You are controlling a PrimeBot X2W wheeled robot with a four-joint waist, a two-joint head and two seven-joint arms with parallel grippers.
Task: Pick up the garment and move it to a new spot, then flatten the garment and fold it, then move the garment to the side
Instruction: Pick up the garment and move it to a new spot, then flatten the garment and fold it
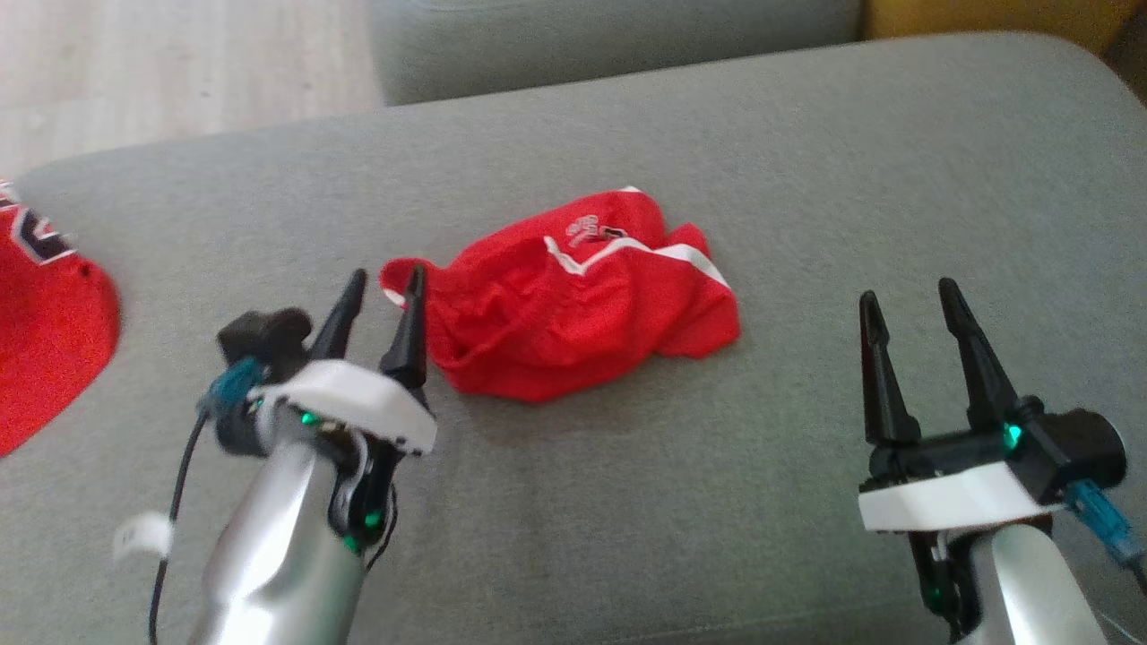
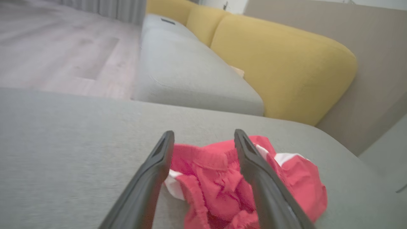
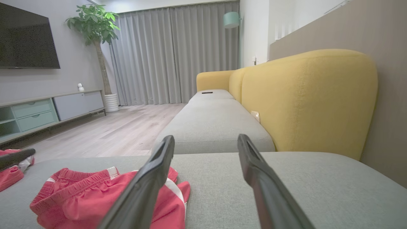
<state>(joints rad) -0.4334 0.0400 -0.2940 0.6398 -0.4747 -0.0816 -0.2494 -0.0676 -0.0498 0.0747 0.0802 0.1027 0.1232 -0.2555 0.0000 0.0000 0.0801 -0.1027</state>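
1. While the crumpled red mesh garment (image 1: pixel 582 305) with white trim (shorts, judging by the elastic waistband) lies bunched mid-frame on the grey fabric sofa cushion (image 1: pixel 627 520), the left gripper (image 1: pixel 387 273) stands at its left corner with fingers apart, clamping nothing.
2. At the lower right, the right gripper (image 1: pixel 908 291) is likewise spread, over bare cushion well apart from the garment.
3. Closing on that thin corner alone may catch only one layer, so the heap could lift twisted and resist flattening.
4. Carrying it leftward risks tangling it with the second red garment (image 1: pixel 45 340) at the left edge.
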